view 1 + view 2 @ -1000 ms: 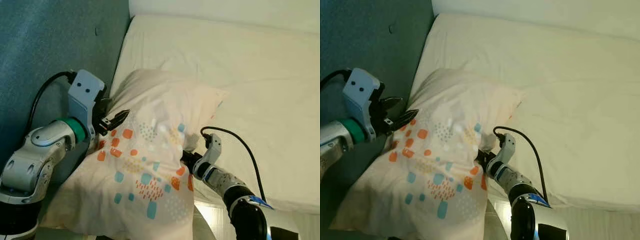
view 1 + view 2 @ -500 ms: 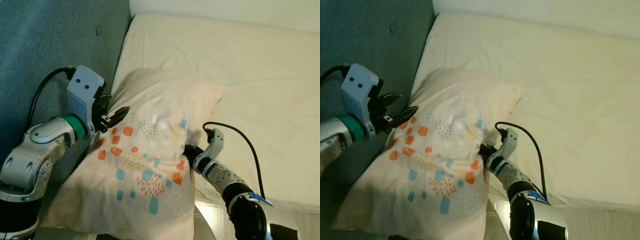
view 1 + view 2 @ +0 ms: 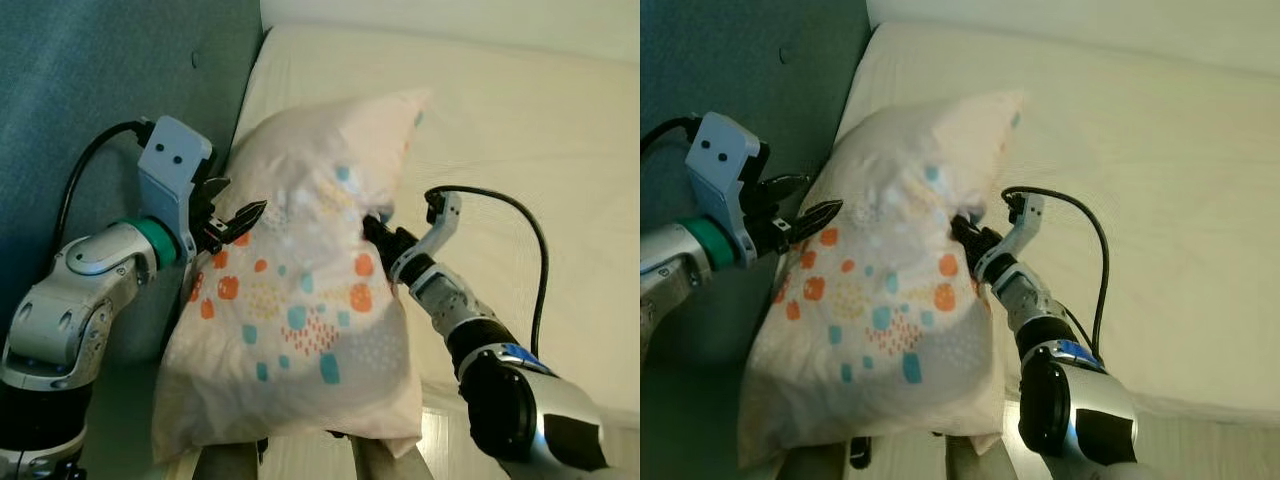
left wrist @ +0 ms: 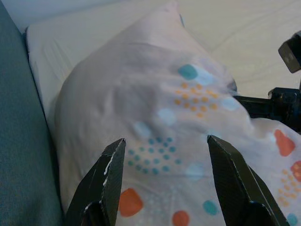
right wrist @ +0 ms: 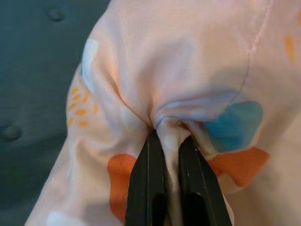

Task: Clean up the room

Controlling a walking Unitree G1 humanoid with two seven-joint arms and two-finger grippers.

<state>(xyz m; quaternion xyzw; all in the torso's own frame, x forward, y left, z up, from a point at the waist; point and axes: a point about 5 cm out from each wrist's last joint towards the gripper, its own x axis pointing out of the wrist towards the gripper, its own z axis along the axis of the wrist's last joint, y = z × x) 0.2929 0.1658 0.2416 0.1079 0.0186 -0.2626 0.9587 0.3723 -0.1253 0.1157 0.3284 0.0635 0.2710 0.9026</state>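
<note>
A cream pillow with orange and teal dots lies on the bed between my two arms. My right gripper is shut on a pinch of its cover at the pillow's right side; the right wrist view shows the cloth squeezed between both black fingers. Beside the pillow's left edge my left gripper stands open. In the left wrist view its two fingers straddle the pillow without closing on it.
A cream mattress spreads to the right and far side. A teal padded headboard stands at the left. The bed's near edge runs below the pillow.
The pillow has been turned straighter on the mattress, its top corner now pointing toward the far end. My right gripper rose. The left gripper stayed open beside it.
</note>
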